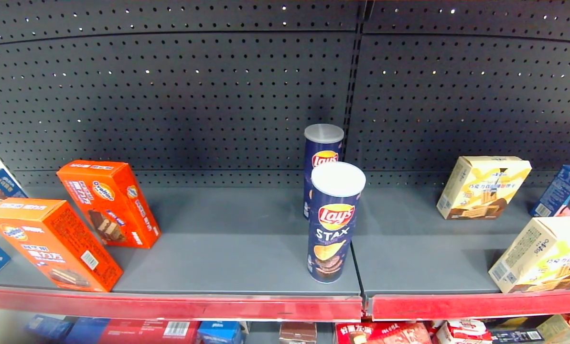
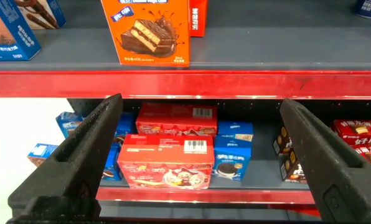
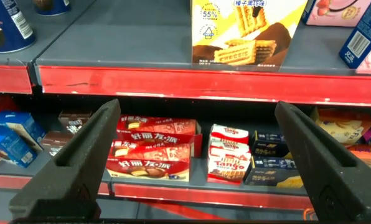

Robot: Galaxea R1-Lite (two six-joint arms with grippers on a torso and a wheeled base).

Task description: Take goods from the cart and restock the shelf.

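Jaws of both arms spread wide and empty, out in front of the shelf's red front edge.
On the shelf (image 1: pixel 227 239), one chip can (image 1: pixel 335 224) stands upright near the front edge at mid-length. A second can (image 1: pixel 323 148) stands just behind it, toward the back panel. Orange boxes (image 1: pixel 108 203) stand toward the left end, yellow boxes (image 1: pixel 483 186) toward the right.

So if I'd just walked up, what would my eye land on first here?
Most likely the dark blue chip can standing upright in the middle of the grey shelf, with a second can right behind it. Orange boxes stand toward the shelf's left end and cream-yellow boxes toward its right. Lower down, the left claw and right claw are both open, facing the stocked lower shelf.
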